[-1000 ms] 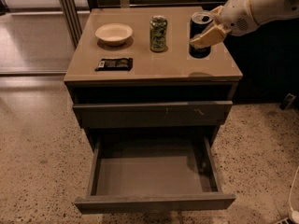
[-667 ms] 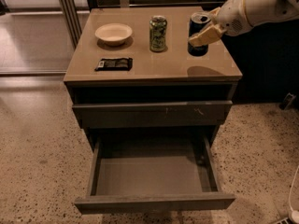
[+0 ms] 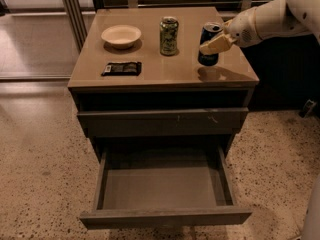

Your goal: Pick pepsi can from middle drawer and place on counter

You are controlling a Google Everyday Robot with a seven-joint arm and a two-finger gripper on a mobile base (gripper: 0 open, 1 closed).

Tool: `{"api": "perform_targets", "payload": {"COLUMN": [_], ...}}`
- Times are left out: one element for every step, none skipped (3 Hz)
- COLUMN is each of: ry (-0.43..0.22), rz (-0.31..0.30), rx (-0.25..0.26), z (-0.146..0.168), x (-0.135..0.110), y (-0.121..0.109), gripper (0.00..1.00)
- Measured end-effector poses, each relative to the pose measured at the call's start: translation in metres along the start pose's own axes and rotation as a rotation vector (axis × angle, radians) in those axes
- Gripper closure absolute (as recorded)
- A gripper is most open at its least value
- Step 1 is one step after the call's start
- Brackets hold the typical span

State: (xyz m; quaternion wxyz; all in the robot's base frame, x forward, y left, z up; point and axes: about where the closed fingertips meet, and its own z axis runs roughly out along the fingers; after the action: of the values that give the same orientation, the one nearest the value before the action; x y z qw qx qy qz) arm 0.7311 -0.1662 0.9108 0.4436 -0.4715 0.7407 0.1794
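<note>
Gripper [image 3: 211, 46] at the counter's [image 3: 150, 74] far right, fingers clamped on the pepsi can [image 3: 209, 58]. The can is upright; whether its base touches the surface cannot be told. Green can [image 3: 169, 35] stands to its left, apart. Middle drawer [image 3: 165, 217] is pulled out below.

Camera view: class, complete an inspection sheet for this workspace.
Surface: counter, glossy tan.
Job's things: pepsi can over the counter's right side in view, seemingly held just above it; middle drawer pulled open, nothing inside.
Clutter: bowl, green can and black packet on the counter.
Grippers: gripper shut on the pepsi can.
Cables: nothing seen.
Surroundings: speckled floor; scratched drawer front closed.
</note>
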Motion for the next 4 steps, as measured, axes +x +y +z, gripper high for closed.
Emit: {"api": "perform_targets", "payload": {"ry": [-0.009,-0.014,-0.009,0.002], "rz": [0.059,0.105,0.147,0.186], "rx": [-0.007,-0.013,-0.021,-0.027], "z": [0.009,0.015,0.019,0.024], "x": [0.012,0.022,0.031,0.044], "y": [-0.003,-0.004,-0.004,-0.003], "gripper": [1.00,1.00,1.00,1.00]}}
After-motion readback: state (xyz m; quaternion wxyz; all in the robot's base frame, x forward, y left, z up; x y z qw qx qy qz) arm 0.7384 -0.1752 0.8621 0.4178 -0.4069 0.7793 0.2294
